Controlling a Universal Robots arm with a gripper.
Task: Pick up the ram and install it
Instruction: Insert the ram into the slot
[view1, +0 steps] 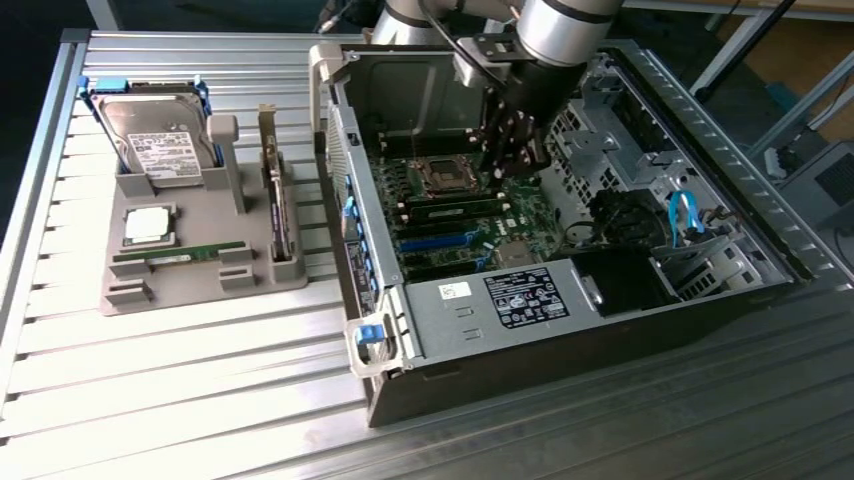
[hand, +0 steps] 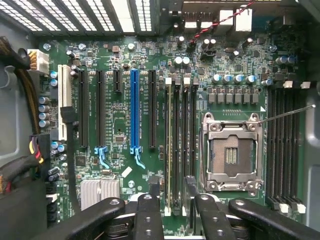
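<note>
In the exterior view my gripper (view1: 514, 168) hangs inside the open computer case (view1: 747, 290), just above the motherboard (view1: 461, 225) beside the processor socket (view1: 438, 176). In the wrist view the gripper (hand: 172, 184) is open, with its black fingers (hand: 148, 210) on either side of the memory slots (hand: 186, 145). A thin ram stick (hand: 175, 150) stands edge-up in one of those slots, and nothing is gripped. Another green ram stick (view1: 180, 253) lies in the grey holder (view1: 200, 290) at the exterior view's left.
The holder also carries a hard drive (view1: 160, 140), a silver processor chip (view1: 147, 224) and an upright card (view1: 278, 205). Inside the case are black and blue expansion slots (hand: 134, 110), the power supply (view1: 527, 300), cables (view1: 683, 215) and the case walls close around the arm.
</note>
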